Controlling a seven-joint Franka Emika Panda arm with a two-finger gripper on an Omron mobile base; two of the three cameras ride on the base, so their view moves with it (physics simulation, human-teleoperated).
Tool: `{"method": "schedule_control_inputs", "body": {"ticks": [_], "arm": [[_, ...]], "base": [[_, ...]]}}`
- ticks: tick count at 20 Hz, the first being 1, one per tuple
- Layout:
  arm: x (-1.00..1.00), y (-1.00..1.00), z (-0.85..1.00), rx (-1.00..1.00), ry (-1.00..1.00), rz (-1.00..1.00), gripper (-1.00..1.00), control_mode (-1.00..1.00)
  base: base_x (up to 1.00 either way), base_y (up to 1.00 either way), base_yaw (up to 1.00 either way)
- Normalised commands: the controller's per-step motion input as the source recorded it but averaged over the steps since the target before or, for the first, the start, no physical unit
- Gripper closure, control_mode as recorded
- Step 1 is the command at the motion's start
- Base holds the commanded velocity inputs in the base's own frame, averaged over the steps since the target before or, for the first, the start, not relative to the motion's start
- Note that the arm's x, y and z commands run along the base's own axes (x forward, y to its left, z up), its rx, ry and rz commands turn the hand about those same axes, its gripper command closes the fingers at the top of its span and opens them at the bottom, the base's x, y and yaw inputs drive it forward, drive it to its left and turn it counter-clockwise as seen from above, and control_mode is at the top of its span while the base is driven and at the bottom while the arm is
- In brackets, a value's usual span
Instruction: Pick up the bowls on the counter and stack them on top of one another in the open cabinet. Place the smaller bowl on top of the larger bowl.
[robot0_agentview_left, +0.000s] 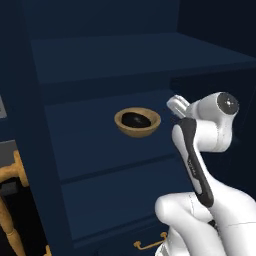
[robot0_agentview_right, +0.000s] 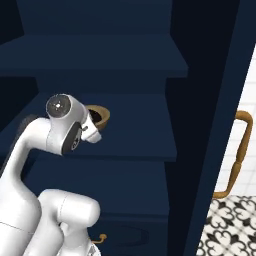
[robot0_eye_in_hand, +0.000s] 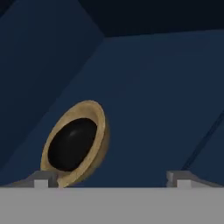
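item: open cabinet (robot0_agentview_left: 125, 60), tall, dark navy, plain navy shelves stepped one above another; its door (robot0_agentview_right: 220, 125) stands swung out at the right of the right base view, bearing a curved brass-gold handle (robot0_agentview_right: 239, 150).

item: larger bowl (robot0_agentview_left: 137, 122), wide, shallow, light brown wood with a thick rim. location: upright on the middle shelf (robot0_agentview_left: 100, 145) of the open cabinet, toward the shelf's back. in the right base view it is partly hidden behind the arm's wrist.

item: smaller bowl (robot0_agentview_left: 136, 119), glossy black, round. location: nested inside the larger bowl, its dark body sitting within the wooden rim; the hand view shows the same pairing, black inside brown, tilted by the camera's roll.

item: gripper (robot0_eye_in_hand: 111, 178), two light grey fingertips (robot0_eye_in_hand: 41, 179) at the bottom of the hand view, spread wide apart, grasping nothing. the stacked bowls sit just beyond the one fingertip, apart from it.

item: arm (robot0_agentview_left: 200, 150), white with dark joints, wrist raised level with the middle shelf, just to the right of the bowls in the left base view.

item: brass drawer pull (robot0_agentview_left: 150, 244), below the shelves.

item: patterned black-and-white floor (robot0_agentview_right: 230, 225), lower right of the right base view.
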Motion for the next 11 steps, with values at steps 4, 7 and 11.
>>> {"method": "schedule_control_inputs", "body": {"ticks": [4,7,11], "arm": [[-1.00,-0.15,1.00,0.03,-0.41,0.00,-1.00,-1.00],[-1.00,-0.07,1.00,0.03,-0.33,0.00,-1.00,-1.00],[-0.91,0.00,1.00,0.01,-0.22,0.00,-1.00,-1.00]], "base": [[0.00,0.00,0.00],[0.00,0.00,0.00],[0.00,0.00,0.00]]}}
